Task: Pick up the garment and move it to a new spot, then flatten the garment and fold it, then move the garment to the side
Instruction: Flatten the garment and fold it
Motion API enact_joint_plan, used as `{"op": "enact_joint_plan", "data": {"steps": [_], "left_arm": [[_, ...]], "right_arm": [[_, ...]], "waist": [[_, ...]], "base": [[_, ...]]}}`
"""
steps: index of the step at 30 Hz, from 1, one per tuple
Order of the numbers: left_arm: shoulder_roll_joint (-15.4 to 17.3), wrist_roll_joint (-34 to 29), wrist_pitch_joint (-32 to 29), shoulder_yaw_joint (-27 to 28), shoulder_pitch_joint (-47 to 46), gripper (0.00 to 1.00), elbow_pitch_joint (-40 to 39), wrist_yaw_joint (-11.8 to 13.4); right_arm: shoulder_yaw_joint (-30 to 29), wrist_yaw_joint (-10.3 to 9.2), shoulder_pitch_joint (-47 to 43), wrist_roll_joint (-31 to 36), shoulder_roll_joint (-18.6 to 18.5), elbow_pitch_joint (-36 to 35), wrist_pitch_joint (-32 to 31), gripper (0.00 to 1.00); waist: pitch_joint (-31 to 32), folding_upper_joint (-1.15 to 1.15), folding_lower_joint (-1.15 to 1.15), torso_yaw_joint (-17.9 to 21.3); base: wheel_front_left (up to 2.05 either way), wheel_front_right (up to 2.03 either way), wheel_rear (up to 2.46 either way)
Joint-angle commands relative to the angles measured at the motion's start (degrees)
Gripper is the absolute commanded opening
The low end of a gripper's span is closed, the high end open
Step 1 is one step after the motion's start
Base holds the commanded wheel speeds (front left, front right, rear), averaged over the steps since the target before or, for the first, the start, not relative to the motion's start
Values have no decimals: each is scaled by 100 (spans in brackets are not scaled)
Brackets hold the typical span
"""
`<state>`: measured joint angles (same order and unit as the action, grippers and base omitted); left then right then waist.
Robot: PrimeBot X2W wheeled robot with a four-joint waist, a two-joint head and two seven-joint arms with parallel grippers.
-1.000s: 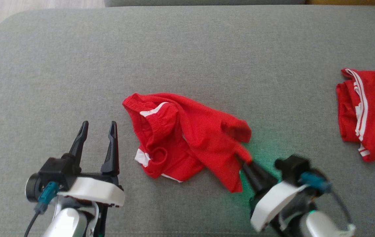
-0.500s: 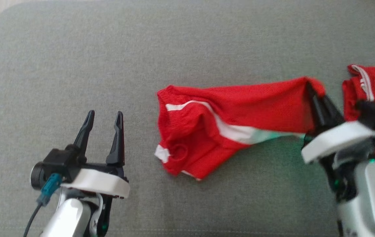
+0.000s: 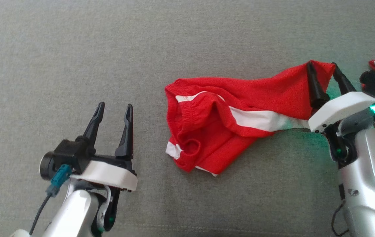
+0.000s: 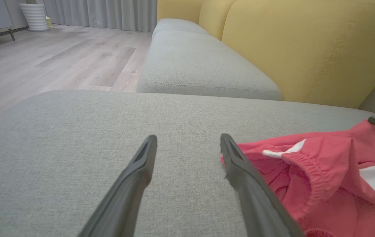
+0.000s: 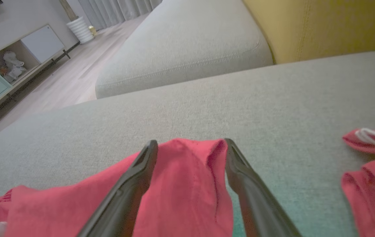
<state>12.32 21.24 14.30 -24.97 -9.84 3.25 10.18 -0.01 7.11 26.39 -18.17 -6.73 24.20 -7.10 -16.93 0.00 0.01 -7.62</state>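
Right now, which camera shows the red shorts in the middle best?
The head view: it looks down on nearly the whole garment, stretched across the grey cushion. The left wrist view catches its elastic waistband side-on; the right wrist view shows the opposite end lying between the right gripper's open fingers.

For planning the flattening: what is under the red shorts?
The grey cushion lies under the shorts. Their right end sits between the fingers of the open right tool. The folds cover the lower cloth layers, so anything inside them cannot be seen.
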Motion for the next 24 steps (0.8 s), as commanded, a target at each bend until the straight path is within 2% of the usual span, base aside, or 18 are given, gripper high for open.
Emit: {"op": "enact_joint_plan", "data": {"steps": [1, 7, 11, 17, 24], "left_arm": [[57, -52, 68, 231, -161, 100, -155, -10], [128, -83, 69, 298, -40, 100, -111, -8], [209, -98, 69, 344, 51, 100, -132, 31], [325, -113, 36, 384, 256, 100, -229, 132], [428, -92, -87, 400, 486, 100, -364, 232]], "right_arm": [[136, 37, 99, -54, -76, -231, 132, 100], [171, 37, -232, 159, -268, -1103, 698, 100], [136, 37, -696, 430, -375, -1901, 779, 100], [146, 37, -1789, 748, -150, -2962, 577, 100], [198, 37, -2678, 778, 139, -3501, 345, 100]], "waist": [[60, 0, -1, 57], [302, 0, -1, 267], [465, 0, -1, 355], [688, 0, -1, 443], [816, 0, -1, 533]], "base": [[0, 0, 0], [0, 0, 0], [0, 0, 0], [0, 0, 0], [0, 0, 0]]}}
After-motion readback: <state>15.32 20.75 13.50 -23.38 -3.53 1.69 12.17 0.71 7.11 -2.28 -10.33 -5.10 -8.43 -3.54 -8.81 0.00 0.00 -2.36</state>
